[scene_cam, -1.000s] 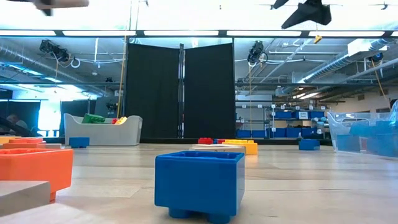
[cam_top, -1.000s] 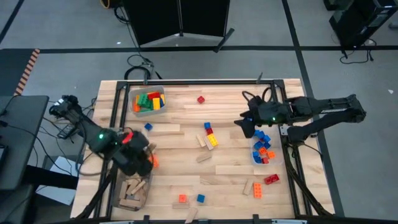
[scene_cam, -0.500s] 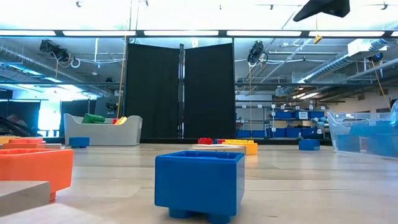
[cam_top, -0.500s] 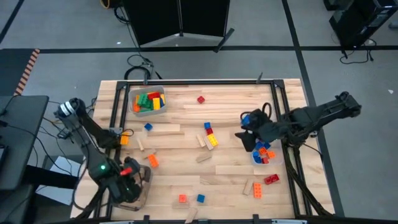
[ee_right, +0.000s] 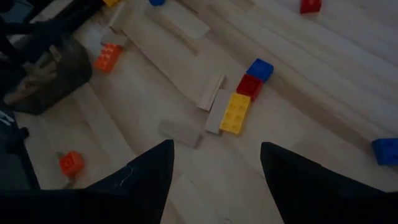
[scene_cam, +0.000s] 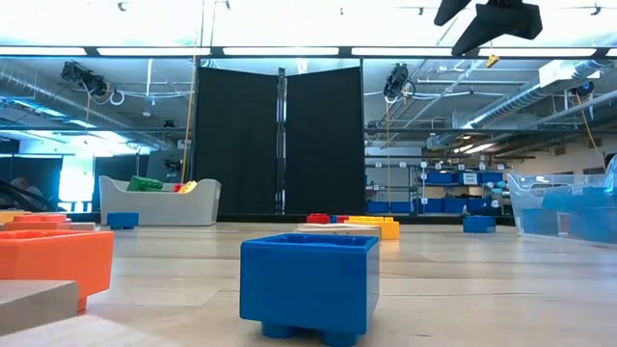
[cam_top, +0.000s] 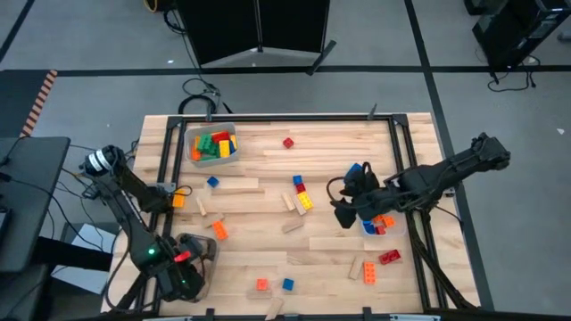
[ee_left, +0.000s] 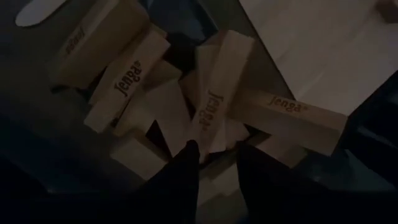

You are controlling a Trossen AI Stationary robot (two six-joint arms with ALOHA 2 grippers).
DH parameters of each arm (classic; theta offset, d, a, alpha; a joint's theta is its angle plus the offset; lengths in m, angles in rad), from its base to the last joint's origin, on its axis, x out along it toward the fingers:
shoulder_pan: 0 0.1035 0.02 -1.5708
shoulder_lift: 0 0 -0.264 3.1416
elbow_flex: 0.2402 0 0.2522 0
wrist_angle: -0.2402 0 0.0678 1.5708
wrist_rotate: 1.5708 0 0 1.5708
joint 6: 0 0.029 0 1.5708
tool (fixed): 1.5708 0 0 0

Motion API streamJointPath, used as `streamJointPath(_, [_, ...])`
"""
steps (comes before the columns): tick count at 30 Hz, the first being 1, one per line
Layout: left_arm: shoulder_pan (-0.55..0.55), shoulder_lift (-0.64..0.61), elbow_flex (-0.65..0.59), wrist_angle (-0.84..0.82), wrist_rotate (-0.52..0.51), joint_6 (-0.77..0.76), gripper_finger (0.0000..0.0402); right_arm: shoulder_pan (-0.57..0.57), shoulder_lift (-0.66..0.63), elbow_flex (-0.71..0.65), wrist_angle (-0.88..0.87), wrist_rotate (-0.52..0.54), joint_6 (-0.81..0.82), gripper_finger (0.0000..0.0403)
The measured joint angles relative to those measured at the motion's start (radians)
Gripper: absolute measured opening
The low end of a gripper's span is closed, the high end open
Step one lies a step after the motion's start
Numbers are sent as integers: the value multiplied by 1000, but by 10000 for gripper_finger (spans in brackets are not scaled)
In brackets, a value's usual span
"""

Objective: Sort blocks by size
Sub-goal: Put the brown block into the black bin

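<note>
My left end effector (ee_left: 214, 155) hangs over the bin (cam_top: 198, 248) of wooden blocks (ee_left: 211, 112), fingers narrowly parted, holding nothing. Right end effector (ee_right: 214, 165) wide, empty, above the table (cam_top: 330, 254) near the red-yellow-blue bricks (ee_right: 245, 99).

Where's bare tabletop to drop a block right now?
Free: the strip between the grey bin, the red brick and the right claw; also the patch below the yellow brick toward the small blue brick. Crowded: around the clear bin and the left claw over its bin of wooden pieces.
</note>
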Motion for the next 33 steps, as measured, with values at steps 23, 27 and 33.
streamJointPath(23, [33,-56,3,12,-43,-11,122,43,8,0,84,0,-1,250])
streamJointPath(27, [34,-127,11,15,-190,22,122,43,35,0,154,-9,-13,250])
streamJointPath(33, [33,-204,11,14,-412,88,122,44,140,0,287,-164,-233,250])
